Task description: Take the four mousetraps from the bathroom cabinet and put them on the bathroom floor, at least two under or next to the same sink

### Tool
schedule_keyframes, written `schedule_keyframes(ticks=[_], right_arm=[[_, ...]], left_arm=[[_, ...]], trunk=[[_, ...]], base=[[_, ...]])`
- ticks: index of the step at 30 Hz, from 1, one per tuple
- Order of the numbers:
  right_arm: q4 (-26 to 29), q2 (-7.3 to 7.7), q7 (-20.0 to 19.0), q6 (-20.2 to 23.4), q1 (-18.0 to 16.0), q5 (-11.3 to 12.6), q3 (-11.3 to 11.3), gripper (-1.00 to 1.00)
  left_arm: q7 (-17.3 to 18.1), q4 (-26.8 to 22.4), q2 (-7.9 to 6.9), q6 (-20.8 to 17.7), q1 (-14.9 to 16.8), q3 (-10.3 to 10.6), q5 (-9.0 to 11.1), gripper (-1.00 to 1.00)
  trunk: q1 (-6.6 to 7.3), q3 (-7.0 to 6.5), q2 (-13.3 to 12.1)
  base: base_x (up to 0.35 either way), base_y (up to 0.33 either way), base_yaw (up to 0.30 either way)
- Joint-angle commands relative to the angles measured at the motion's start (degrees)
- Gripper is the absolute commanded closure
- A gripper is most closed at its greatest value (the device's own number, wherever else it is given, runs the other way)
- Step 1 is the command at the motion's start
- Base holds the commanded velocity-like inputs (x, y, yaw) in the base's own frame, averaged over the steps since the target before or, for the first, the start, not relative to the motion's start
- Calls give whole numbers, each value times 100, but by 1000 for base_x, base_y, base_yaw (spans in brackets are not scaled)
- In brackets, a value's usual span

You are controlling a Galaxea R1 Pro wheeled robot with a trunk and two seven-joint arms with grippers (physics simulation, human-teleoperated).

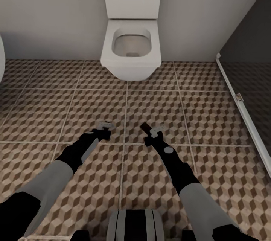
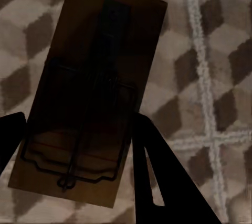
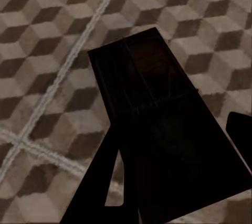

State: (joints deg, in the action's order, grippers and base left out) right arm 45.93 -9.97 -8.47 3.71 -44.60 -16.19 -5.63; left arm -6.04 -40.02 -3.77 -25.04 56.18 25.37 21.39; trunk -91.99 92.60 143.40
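each tool [image 1: 105, 125] [image 1: 150, 131] pinches a mousetrap [image 2: 89, 93] [image 3: 152, 108], both shadowed, above bathroom floor [image 1: 158, 105].

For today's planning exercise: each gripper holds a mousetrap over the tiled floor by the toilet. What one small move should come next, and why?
Probably turn the base toward a sink before releasing. Both the left gripper and right gripper hold a mousetrap above the bathroom floor, but ahead stands the toilet, and two traps must lie beside a sink.

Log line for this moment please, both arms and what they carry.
left pincer: shut on mousetrap | right pincer: shut on second mousetrap | both over bathroom floor | toilet ahead
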Motion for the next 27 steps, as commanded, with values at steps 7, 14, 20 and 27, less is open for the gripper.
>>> schedule_keyframes(ticks=[7,14,20,27], right_arm=[[13,-3,-5,33,2,-59,1,100],[13,-3,-5,33,1,-59,0,100],[13,-3,-5,33,2,-59,0,100],[13,-3,-5,33,1,-59,0,100]], left_arm=[[-37,20,-8,-18,-1,53,58,100],[-37,62,-9,-18,-1,146,58,100],[-37,72,-9,-18,-1,152,58,100],[-37,52,-17,-18,4,152,58,100]], trunk=[[-2,4,1],[-2,4,1],[-2,4,1],[-2,4,1]], base=[[316,-12,0],[307,-146,0],[306,-61,0],[171,-3,0]])
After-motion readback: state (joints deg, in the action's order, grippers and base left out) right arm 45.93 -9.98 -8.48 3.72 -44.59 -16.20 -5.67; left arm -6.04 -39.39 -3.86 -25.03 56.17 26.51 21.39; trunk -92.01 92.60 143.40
